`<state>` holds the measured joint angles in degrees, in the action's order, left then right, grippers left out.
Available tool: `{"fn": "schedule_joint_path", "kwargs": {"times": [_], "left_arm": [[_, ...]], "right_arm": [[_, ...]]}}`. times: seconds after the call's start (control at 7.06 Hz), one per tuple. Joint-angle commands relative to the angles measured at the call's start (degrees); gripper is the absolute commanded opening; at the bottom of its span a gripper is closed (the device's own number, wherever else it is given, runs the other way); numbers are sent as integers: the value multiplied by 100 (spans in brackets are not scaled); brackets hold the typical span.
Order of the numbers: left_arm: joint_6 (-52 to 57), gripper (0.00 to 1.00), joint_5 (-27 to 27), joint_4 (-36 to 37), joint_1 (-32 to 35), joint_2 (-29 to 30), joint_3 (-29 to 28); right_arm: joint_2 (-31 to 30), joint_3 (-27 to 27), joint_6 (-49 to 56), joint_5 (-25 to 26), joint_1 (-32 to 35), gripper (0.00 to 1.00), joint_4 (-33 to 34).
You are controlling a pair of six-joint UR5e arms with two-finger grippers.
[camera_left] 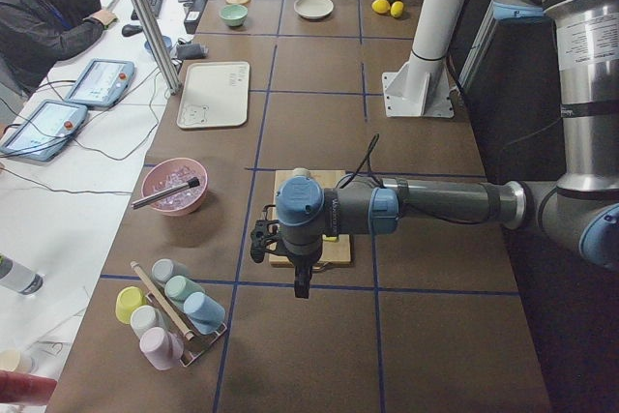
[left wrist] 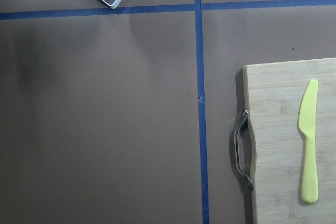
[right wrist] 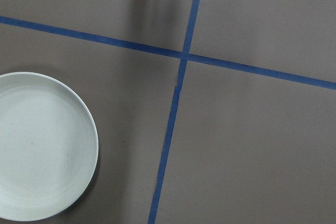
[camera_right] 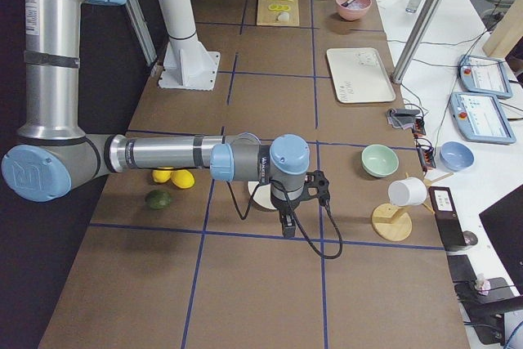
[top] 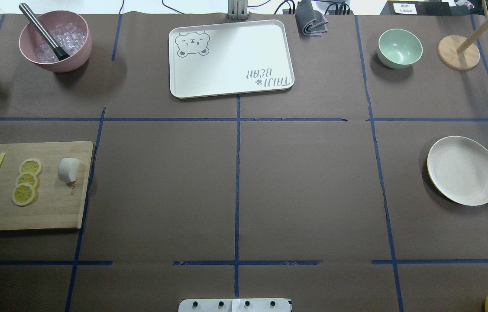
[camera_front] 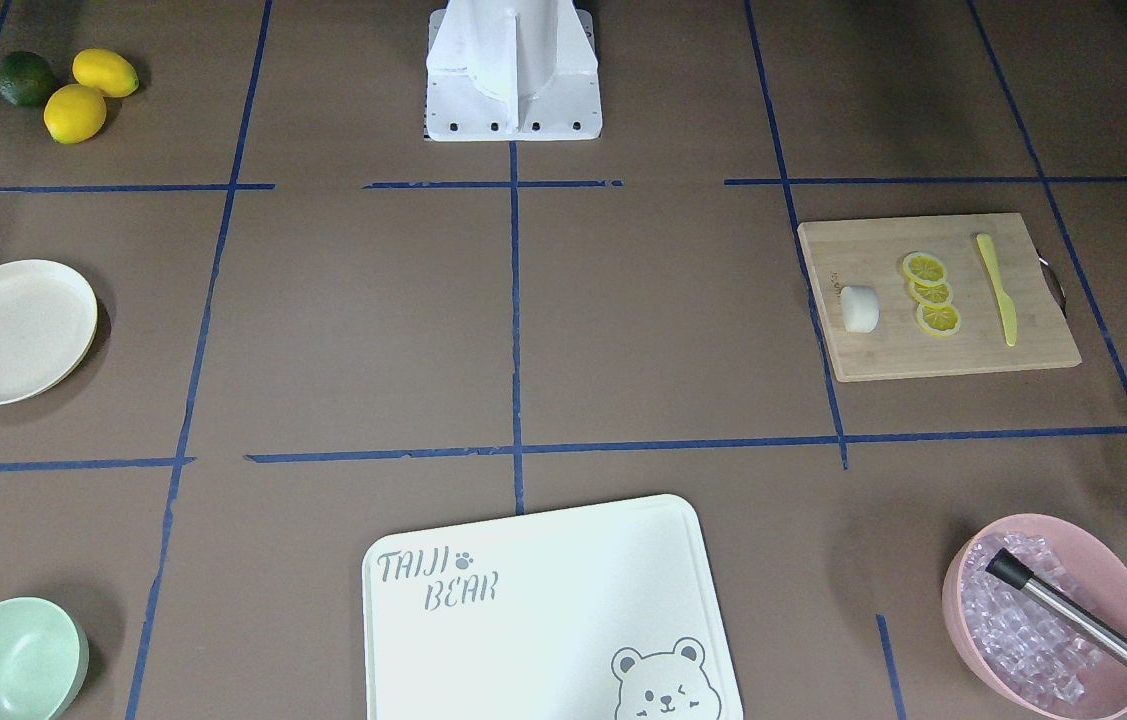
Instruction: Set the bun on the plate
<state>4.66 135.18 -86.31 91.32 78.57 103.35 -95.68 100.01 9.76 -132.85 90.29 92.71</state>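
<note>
Overhead exterior shows the small white stubby cylindrical bun [top: 69,169] on the pale bamboo cutting board [top: 53,208] at the frame's left, just beside three yellow lemon slices [top: 27,179]. The round cream-white plate [top: 463,170] sits at far right, well apart from it. The left gripper [camera_left: 302,287] hangs near the board's handle end, so it seems the nearer one, and the bun likely lies past the right edge of its wrist view. The right gripper [camera_right: 288,229] hovers near the plate. Whether either pair of fingers is open cannot be told.
</note>
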Motion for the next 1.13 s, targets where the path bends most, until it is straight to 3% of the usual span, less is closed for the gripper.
{"fn": "schedule_joint_path", "kwargs": {"times": [0.0,0.28,0.57,0.71,0.99], "left_arm": [[0,100,0,0,-9,0,1],[0,100,0,-9,-9,0,1],[0,100,9,-18,-9,0,1],[0,100,9,-26,-9,0,1],[0,100,9,-44,-9,0,1]], "right_arm": [[-4,1,-9,-4,-3,100,2],[23,53,0,-22,-151,100,-25],[84,72,-9,-694,-1061,100,-60],[84,-146,-9,-1229,-1327,100,-278],[84,-638,-131,-1305,-1488,99,-752]]}}
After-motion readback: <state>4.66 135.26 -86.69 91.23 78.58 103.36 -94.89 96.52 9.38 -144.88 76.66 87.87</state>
